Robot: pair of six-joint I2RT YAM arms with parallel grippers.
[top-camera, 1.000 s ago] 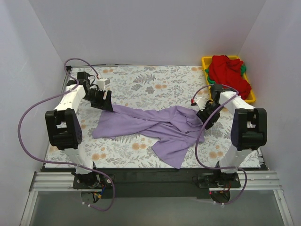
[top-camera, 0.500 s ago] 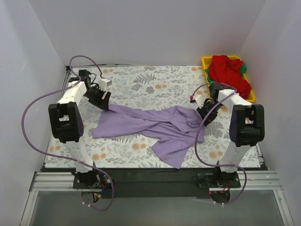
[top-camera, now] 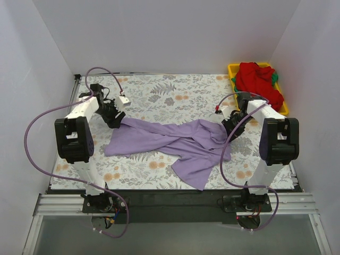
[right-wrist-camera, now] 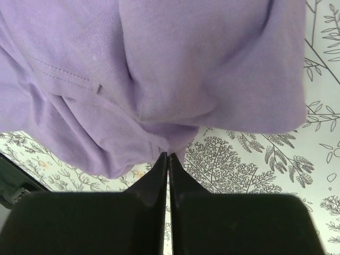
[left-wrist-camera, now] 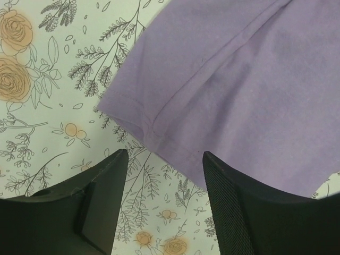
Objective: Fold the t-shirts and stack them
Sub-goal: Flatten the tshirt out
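Where white walls (top-camera: 170, 32) close off three sides, the counter (top-camera: 175, 197) is covered by a floral cloth (top-camera: 175, 95). A lavender t-shirt (top-camera: 175, 141) is spread crumpled across its middle. A yellow tray (top-camera: 231, 69) in the far right corner is filled by a red t-shirt (top-camera: 257, 79), with a green one (top-camera: 274, 77) mostly hidden beneath. The right gripper (right-wrist-camera: 168, 155) is clamped on a lavender fold. The left gripper (left-wrist-camera: 164, 155) is held apart over the hem.

The worktop (top-camera: 170, 197) carries a floral cloth (top-camera: 159, 95) over most of its surface. A lavender t-shirt (top-camera: 175, 141) lies crumpled on the cloth. A yellow tray (top-camera: 231, 69) sits at the far right corner, apparently at the cloth's edge.
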